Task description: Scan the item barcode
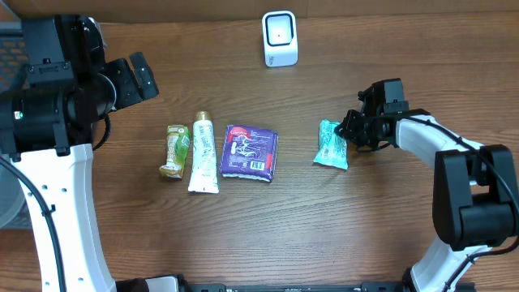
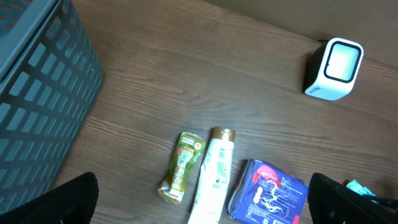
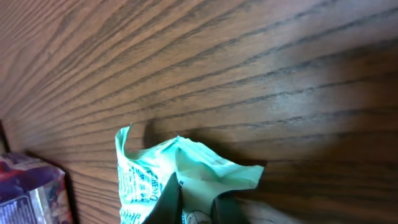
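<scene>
The right gripper (image 1: 350, 128), clamped shut on the teal packet (image 1: 332, 144) lying lengthwise near-to-far just nearside-right of the scanner (image 1: 280, 38), is the nearer arm, while the left gripper (image 1: 136, 75) hangs wide open well left of the scanner.

Overhead looks straight down on the whole table (image 1: 324, 235). Left wrist view sits high, tilted down, sharing scanner (image 2: 334, 68) and purple pack (image 2: 268, 196) with overhead. Right wrist very close, low over teal packet (image 3: 186, 177).
</scene>
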Available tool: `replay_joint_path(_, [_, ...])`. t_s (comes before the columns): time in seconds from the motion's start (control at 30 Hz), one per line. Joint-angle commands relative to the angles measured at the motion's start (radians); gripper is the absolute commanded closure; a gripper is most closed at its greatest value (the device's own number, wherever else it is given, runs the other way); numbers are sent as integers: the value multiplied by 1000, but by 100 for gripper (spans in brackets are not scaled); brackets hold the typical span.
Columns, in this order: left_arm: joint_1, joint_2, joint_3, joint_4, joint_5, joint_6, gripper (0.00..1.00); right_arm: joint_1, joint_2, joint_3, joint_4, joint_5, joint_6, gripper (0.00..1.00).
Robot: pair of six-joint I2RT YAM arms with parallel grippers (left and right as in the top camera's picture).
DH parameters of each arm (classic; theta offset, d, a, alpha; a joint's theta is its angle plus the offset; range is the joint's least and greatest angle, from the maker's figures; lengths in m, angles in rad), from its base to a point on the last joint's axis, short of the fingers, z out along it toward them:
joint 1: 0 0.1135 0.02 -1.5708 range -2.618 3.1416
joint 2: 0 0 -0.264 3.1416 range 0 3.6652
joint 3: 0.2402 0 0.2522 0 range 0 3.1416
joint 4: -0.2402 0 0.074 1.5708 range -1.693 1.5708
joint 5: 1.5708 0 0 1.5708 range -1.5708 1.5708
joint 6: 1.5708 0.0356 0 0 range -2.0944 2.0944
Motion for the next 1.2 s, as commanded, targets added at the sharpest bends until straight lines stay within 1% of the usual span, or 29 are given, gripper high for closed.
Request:
replay_joint_path(0.0, [2, -6, 6, 1, -7, -10, 0, 12, 94, -51, -30, 29, -5, 96])
replay_joint_path(0.1, [2, -6, 6, 1, -7, -11, 1, 11, 82, -49, -27, -23, -5, 96])
replay_joint_path(0.2, [2, -6, 6, 1, -7, -11, 0, 11, 40, -49, -51, -28, -5, 96])
replay_joint_path(0.4, [2, -6, 6, 1, -7, -11, 1, 11, -132, -19, -161, -15, -9, 96])
replay_joint_path(0.5, [2, -6, 6, 1, -7, -11, 0, 11, -219, 57, -291, 46, -11, 96])
replay_joint_path(0.63, [2, -6, 6, 1, -7, -11, 1, 12, -294, 191, -466, 187, -13, 96])
replay_joint_path(0.77, [2, -6, 6, 1, -7, -10, 0, 13, -332, 296, -558, 286, -13, 96])
replay_joint_path(0.9, [2, -6, 6, 1, -7, -10, 0, 13, -349, 351, -587, 288, -8, 96])
replay_joint_path(1.07, [2, -6, 6, 1, -7, -11, 1, 12, -361, 360, -597, 291, 8, 96])
replay_joint_path(1.17, [2, -6, 6, 1, -7, -11, 1, 12, -375, 360, -613, 326, 53, 96])
